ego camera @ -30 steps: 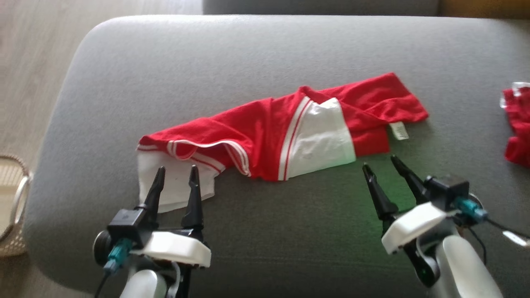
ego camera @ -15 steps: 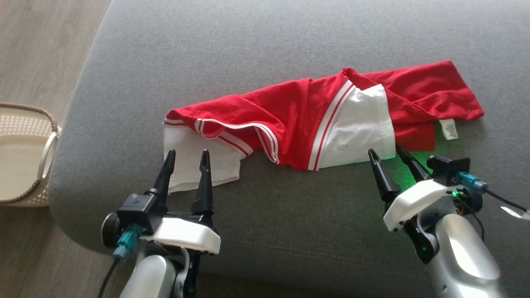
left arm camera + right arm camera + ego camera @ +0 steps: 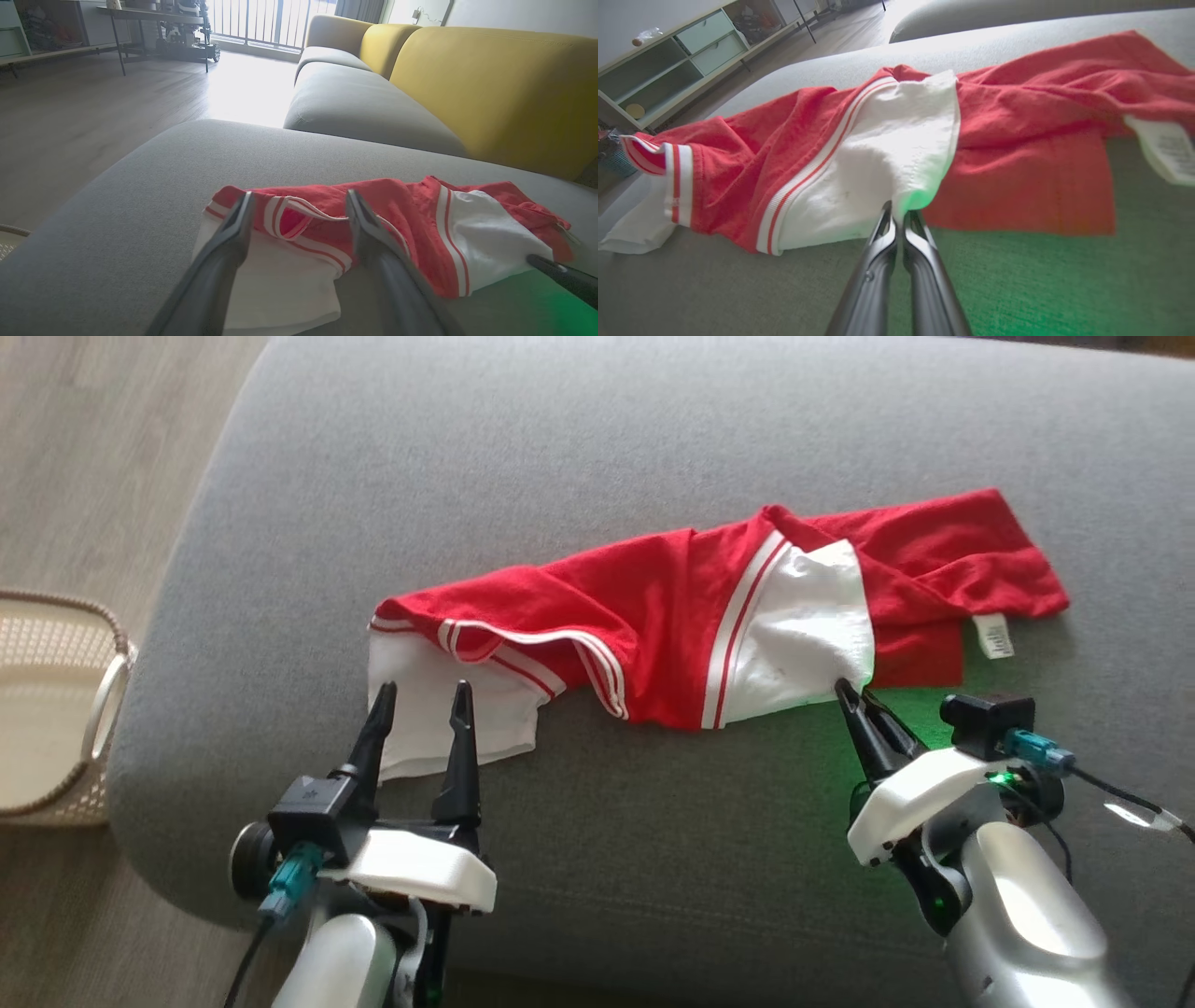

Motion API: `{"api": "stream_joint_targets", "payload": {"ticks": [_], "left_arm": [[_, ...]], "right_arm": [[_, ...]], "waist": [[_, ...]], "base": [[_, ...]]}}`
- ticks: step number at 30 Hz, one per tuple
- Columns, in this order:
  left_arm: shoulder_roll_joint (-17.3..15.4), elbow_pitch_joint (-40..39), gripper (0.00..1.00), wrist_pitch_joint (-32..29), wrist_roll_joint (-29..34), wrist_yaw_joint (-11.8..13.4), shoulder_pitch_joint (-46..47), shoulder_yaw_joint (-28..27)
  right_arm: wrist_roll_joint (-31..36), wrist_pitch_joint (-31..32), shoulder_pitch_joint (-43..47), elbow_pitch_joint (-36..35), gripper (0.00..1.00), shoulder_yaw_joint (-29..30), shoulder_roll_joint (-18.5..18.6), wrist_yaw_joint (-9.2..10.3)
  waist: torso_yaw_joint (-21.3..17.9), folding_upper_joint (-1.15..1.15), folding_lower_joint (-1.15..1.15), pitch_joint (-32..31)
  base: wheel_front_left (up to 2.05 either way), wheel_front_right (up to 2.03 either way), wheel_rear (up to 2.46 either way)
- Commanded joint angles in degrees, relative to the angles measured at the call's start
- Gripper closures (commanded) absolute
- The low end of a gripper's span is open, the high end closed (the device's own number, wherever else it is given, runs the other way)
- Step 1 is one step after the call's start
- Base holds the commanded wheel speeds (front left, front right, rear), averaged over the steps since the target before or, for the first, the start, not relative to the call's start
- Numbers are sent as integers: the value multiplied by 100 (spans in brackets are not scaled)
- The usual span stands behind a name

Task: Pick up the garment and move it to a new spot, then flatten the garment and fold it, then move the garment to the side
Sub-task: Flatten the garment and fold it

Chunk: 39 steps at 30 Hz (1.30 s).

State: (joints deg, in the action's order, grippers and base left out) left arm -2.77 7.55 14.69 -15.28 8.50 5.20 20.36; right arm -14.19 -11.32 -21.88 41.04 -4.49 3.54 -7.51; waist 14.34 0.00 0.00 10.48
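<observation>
The right gripper (image 3: pixel 852 691) is pinching the garment's (image 3: pixel 644 607) white edge — jaws pressed together. The left gripper (image 3: pixel 423 688) is hovering, spread wide.

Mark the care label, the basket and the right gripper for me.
care label (image 3: pixel 995 637): head view, middle of the white tag.
basket (image 3: pixel 56 600): head view, its upper rim.
right gripper (image 3: pixel 851 692): head view, between its fingertips, shut on the garment (image 3: pixel 635 607).

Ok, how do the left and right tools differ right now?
The left tool is open, spread over the white end of the garment; the right tool is shut, pinching the white panel's lower corner. The left holds nothing; the right grips cloth. Both point toward the garment on the grey cushion.
</observation>
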Motion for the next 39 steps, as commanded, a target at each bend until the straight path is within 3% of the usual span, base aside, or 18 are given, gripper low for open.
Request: {"api": "stream_joint_targets", "payload": {"ticks": [1,6,12,19,26,29,32,38,39], "left_arm": [[-10,-162,0,30,37,-8,153,-193],[-10,-121,0,30,87,-55,-2,-317],[-10,-119,0,30,159,-129,-278,-512],[-10,-179,0,30,174,-176,-405,-592],[-10,-214,0,30,126,-168,-407,-529],[-10,-221,0,30,102,-160,-388,-496],[-10,-220,0,30,66,-162,-302,-418],[-10,-258,0,30,-141,-77,-70,-196],[-10,-258,0,30,-141,-77,-70,-196]], "right_arm": [[-41,-84,-179,-171,100,-167,-47,2],[-23,-182,-27,-470,100,-116,14,2],[55,-167,364,-1319,100,147,24,2],[230,111,822,-3022,100,789,-10,2],[492,664,678,-4851,100,1381,-47,2],[617,1041,295,-5262,100,1204,-37,2],[742,1379,-270,-5243,100,732,160,2],[680,1747,-1835,-4216,100,-568,414,2],[680,1747,-1835,-4216,100,-568,414,2]], "waist": [[-64,0,0,-110],[-228,0,0,-446],[-489,0,0,-830],[-625,0,0,-981],[-400,0,0,-907],[-240,0,0,-797],[-10,0,0,-631],[549,0,0,-241],[549,0,0,-241]], "base": [[0,0,0],[0,0,0],[0,0,0],[0,0,0],[0,0,0],[0,0,0],[0,0,0],[0,0,0],[0,0,0]]}}
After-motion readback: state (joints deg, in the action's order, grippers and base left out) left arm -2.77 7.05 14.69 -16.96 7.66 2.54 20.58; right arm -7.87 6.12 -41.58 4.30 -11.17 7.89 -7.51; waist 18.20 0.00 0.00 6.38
